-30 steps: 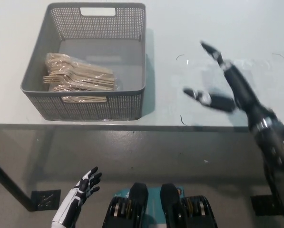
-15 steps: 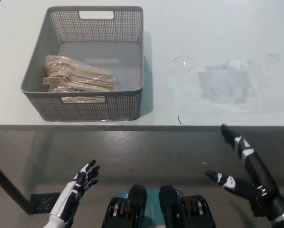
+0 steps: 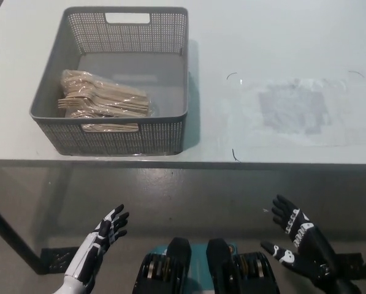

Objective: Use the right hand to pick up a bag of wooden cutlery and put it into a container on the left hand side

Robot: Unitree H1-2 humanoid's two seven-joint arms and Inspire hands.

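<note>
Cutlery bag (image 3: pixel 103 101): in basket (image 3: pixel 130 139), probably light, slippery; grip its middle.
My right hand (image 3: pixel 296 242): open, empty, below desk (image 3: pixel 281 37) edge.
My left hand (image 3: pixel 106 236): open, resting.

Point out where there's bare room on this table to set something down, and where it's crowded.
Free: the table right of the basket, across the worn patch to the picture's edge, and the basket's right floor half. Crowded: its left half, with the cutlery bags. The left hand and right hand hang open below the table's front edge.
</note>
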